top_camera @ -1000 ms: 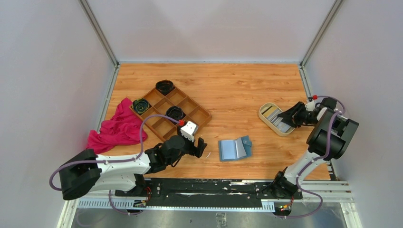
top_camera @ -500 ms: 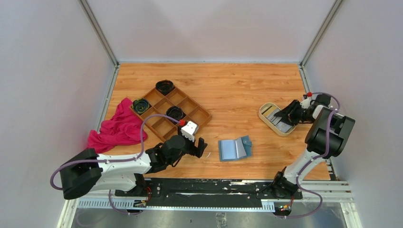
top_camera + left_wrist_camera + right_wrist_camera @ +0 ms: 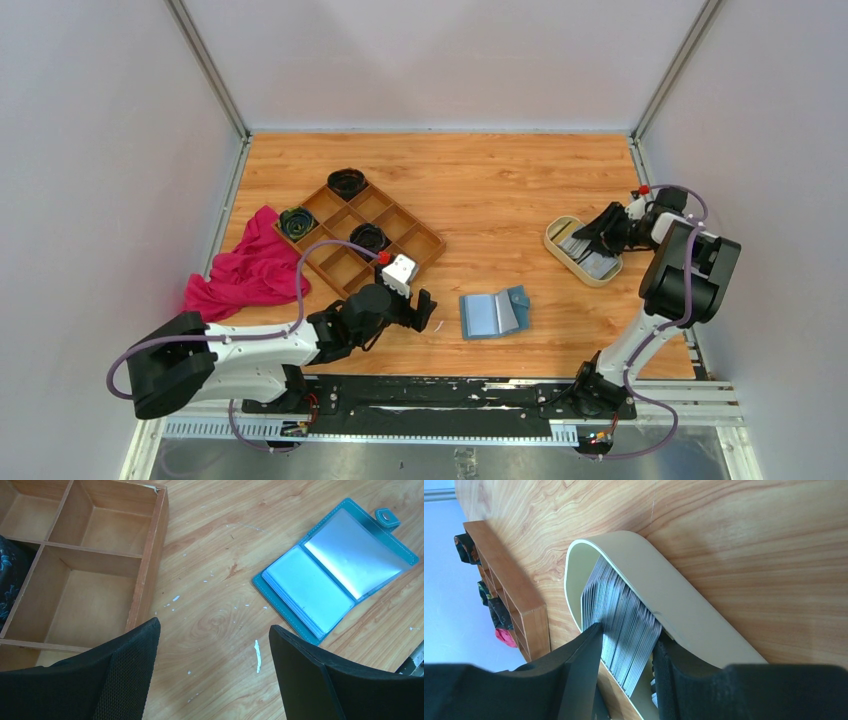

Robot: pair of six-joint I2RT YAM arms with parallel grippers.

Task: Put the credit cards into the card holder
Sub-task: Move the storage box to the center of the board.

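Reaching into cream tray (image 3: 684,605), right claw (image 3: 626,637) around credit cards (image 3: 621,612)

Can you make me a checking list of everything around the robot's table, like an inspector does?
Surface: wooden table, small white flecks near the left gripper.
Job's things: cards stacked on edge in the cream tray; holder lies open on the table.
Clutter: wooden tray with three dark rolls; pink cloth beside it.
Grippers: left gripper open above bare wood; right gripper has a finger on each side of the cards, but whether it is squeezing them cannot be told.
Cables: purple cables loop along both arms.
Surroundings: pale walls, metal corner posts.
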